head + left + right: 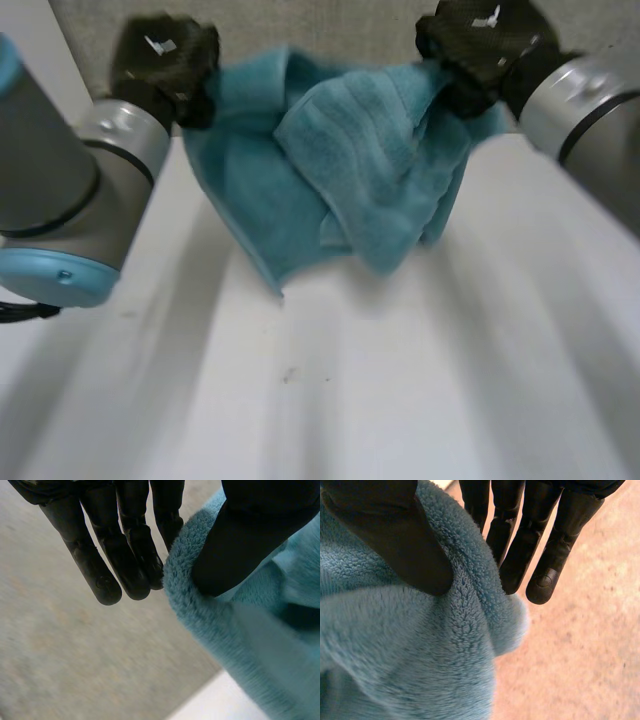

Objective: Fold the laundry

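A teal terry towel (340, 180) hangs bunched between my two hands over the far side of the white table, its lower folds drooping toward the tabletop. My left hand (165, 60) holds the towel's upper left end. In the left wrist view its thumb (250, 540) presses the towel's thick edge (200, 605) against the straight fingers (125, 555). My right hand (480, 45) holds the upper right end. In the right wrist view its thumb (385, 530) pins the towel (395, 655) against the fingers (530, 535).
The white table (400, 380) stretches bare toward me below the towel. My left arm's grey elbow (60, 200) stands large at the near left, and the right forearm (585, 105) comes in at the far right. A grey wall (60, 655) lies beyond the table's far edge.
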